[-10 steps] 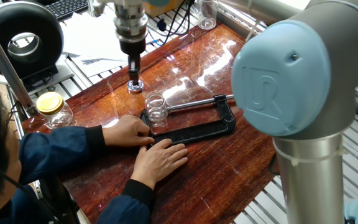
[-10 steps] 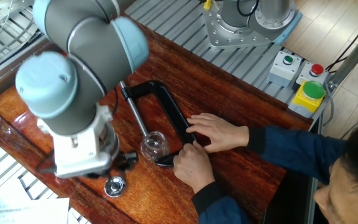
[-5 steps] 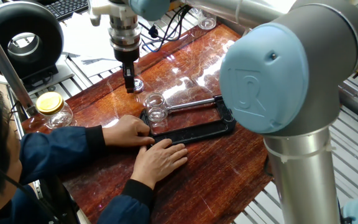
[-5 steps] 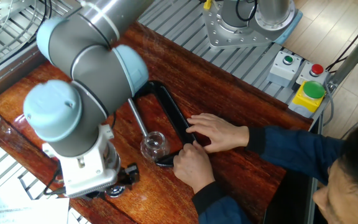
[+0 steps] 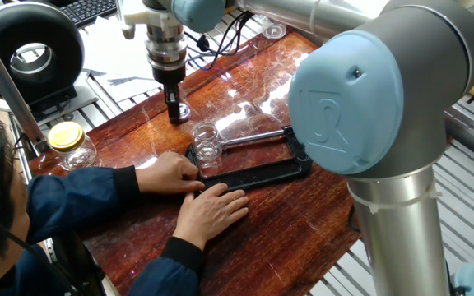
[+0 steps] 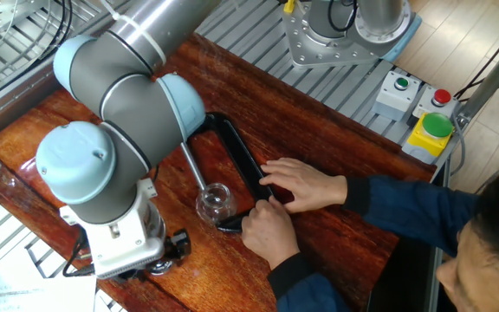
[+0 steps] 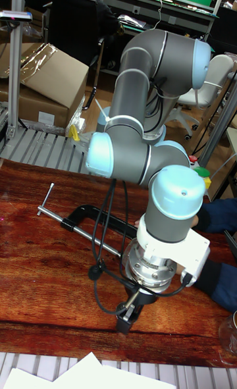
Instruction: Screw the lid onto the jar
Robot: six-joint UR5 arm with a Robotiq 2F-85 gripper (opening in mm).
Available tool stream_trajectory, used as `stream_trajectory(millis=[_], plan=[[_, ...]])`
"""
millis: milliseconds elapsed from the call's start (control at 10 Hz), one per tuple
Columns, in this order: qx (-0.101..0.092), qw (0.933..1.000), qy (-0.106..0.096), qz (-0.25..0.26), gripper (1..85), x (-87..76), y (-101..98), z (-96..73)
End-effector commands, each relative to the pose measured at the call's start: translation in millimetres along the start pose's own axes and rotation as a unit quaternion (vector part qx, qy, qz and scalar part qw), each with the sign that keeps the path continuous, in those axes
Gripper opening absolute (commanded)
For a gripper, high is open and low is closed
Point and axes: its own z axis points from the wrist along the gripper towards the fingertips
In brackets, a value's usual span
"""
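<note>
1. My gripper is down at the lid, which lies flat on the wooden table at the far edge, a little beyond the jar. The fingers sit low around or right beside the lid; I cannot tell from these views whether they have closed on it, and in the other fixed view my own wrist hides the contact.

2. The jar stands upright and open-mouthed against the black C-clamp, its threaded neck bare. The lid is not on it yet.

3. A person's two hands, one and the other, press the clamp frame down next to the jar (I judge this is to stop the jar spinning once I start turning the lid).

4. I come straight down with the wrist vertical, which I judge suits a flat, thin cap.

5. A second jar with a yellow lid stands well apart at the table's corner; it is not mine to touch.
</note>
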Motion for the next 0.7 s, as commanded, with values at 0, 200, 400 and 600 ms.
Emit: stream_trajectory(millis=[0, 200, 400, 600], plan=[[-0.010, 1.0000, 0.001, -0.003, 62.0, 11.5, 6.1, -6.5], [-0.008, 0.9999, 0.004, -0.003, 61.7, 18.4, 6.2, -8.4], [-0.008, 1.0000, 0.000, 0.000, 60.0, 14.0, 6.5, -4.7], [-0.006, 1.0000, -0.003, 0.002, 59.3, 11.1, 7.2, -2.5]])
